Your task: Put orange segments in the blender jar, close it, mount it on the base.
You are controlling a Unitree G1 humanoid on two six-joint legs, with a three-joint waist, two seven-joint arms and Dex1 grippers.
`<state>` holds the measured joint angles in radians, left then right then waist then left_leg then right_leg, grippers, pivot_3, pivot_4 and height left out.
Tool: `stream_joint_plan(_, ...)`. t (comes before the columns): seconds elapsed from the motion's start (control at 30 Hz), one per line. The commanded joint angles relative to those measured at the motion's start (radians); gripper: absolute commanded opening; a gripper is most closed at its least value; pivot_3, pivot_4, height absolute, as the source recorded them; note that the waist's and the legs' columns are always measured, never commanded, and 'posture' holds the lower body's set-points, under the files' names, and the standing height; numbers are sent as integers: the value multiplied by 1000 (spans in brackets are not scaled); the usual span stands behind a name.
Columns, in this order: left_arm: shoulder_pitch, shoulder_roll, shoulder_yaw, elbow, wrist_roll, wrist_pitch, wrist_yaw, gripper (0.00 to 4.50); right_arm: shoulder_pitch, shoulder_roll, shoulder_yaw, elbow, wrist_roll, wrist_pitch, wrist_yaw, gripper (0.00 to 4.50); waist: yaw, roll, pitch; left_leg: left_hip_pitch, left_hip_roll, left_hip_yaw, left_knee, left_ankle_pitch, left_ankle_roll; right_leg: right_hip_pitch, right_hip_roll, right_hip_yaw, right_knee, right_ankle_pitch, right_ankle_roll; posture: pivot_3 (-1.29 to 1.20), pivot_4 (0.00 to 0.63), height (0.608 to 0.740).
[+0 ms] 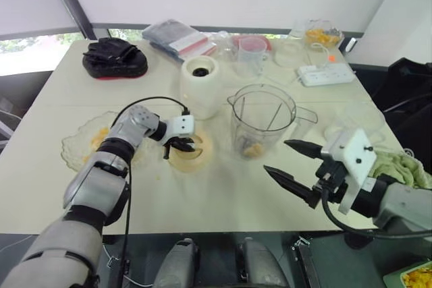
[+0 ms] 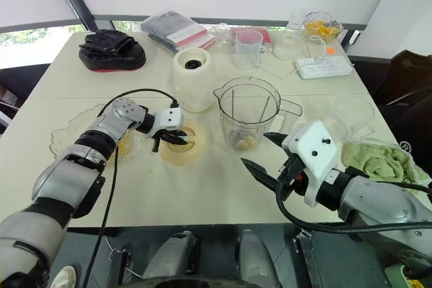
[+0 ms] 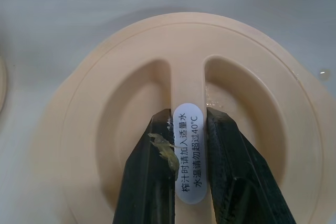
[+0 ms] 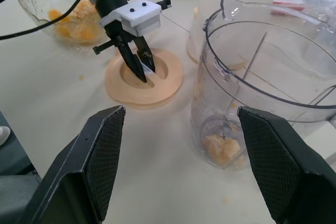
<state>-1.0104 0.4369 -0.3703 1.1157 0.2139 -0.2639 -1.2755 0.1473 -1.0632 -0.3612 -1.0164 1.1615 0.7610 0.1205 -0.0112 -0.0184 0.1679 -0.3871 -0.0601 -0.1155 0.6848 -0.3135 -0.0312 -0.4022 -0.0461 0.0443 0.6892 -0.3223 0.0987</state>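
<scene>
The left gripper's [image 3: 188,113] jaws pinch the centre ridge [image 3: 187,77] of the round cream plastic lid [image 3: 262,129], just left of the clear plastic blender jar [image 1: 263,119] holding orange segments [image 4: 223,148], likely to cap it; the right gripper [image 1: 277,156] gapes empty, near-right.

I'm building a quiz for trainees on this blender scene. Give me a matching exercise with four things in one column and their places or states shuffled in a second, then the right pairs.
Things
1. lid
2. blender jar
3. blender base
4. right gripper

Places or states
A. open, held in front of the jar
B. standing on the table behind the lid, nothing mounted on it
C. flat on the table, its centre rib pinched by the left gripper
D. upright, uncovered, orange pieces at its bottom

Pairs: 1-C, 2-D, 3-B, 4-A
</scene>
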Motion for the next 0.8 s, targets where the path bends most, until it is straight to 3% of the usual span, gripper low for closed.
stream_joint_plan(0.03,-24,48,47,-51,-32,45,-48,248,-12,-7,-29,-6,-14,-5,16,3590,-5,0,0,0,0,0,0,0,0,-1,0,0,0,0,0,0,150,740)
stream_joint_plan(0.17,-51,86,127,-195,-137,201,-156,248,-17,4,-16,13,-39,-10,41,3590,-4,-1,1,-4,0,0,0,0,0,-5,0,0,1,0,0,0,150,740)
stream_joint_plan(0.4,-56,162,157,-434,-212,374,-281,248,7,144,72,55,-102,-41,35,3590,0,-1,1,-5,0,0,0,0,0,-5,-1,0,0,0,0,0,150,740)
stream_joint_plan(0.57,-177,202,138,-390,-229,383,-337,248,18,217,122,79,-187,-52,42,3590,-3,-1,1,-4,0,0,0,0,0,-6,0,0,0,0,0,0,150,740)
stream_joint_plan(0.8,-401,217,34,-174,-259,274,-339,248,79,340,207,112,-370,-86,13,3590,-2,-1,1,-4,-1,0,0,0,0,-6,0,-1,1,0,0,0,150,740)
